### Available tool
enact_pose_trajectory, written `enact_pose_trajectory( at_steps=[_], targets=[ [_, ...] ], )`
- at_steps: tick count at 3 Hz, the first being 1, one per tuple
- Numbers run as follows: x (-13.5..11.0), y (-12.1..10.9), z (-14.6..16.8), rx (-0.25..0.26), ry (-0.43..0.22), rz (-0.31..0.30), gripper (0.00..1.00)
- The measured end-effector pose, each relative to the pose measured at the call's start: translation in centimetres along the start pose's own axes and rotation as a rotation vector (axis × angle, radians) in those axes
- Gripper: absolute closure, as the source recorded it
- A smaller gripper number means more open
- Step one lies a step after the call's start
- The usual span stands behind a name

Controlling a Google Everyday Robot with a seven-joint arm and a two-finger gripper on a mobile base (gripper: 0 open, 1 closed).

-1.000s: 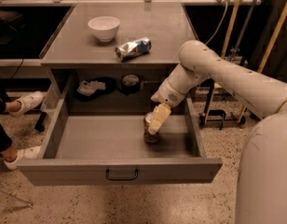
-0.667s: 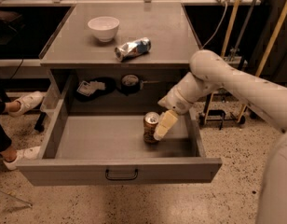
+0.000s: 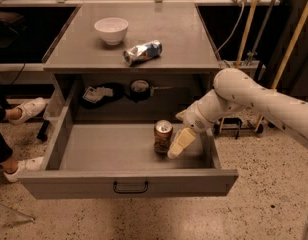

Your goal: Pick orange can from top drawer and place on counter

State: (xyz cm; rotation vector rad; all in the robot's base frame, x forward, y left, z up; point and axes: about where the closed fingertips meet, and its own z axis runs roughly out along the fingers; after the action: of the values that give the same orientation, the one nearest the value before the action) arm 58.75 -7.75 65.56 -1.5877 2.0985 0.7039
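Note:
The orange can (image 3: 163, 136) stands upright inside the open top drawer (image 3: 129, 182), right of its middle. My gripper (image 3: 176, 149) is down in the drawer, right next to the can on its right side, with its tip near the can's base. My white arm (image 3: 244, 95) reaches in from the right over the drawer's right wall. The counter (image 3: 174, 39) lies above and behind the drawer.
On the counter stand a white bowl (image 3: 111, 30) and a crushed silver-and-blue can (image 3: 142, 52). Dark items (image 3: 139, 89) lie in the recess behind the drawer. A person's shoes (image 3: 24, 109) are at the left. Yellow poles (image 3: 294, 39) and cables stand at the right.
My arm and gripper have shifted right, from over the can's top to its right side. The can has stayed in place and now shows fully.

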Motion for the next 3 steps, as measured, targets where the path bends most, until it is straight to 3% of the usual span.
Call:
enact_pose_trajectory(
  at_steps=[1,2,3],
  targets=[
    [-1.17,0.55,1.72,-0.035,0.004,-0.036,0.00],
    [-1.17,0.55,1.73,-0.035,0.004,-0.036,0.00],
    [-1.17,0.55,1.73,-0.035,0.004,-0.036,0.19]
  ],
)
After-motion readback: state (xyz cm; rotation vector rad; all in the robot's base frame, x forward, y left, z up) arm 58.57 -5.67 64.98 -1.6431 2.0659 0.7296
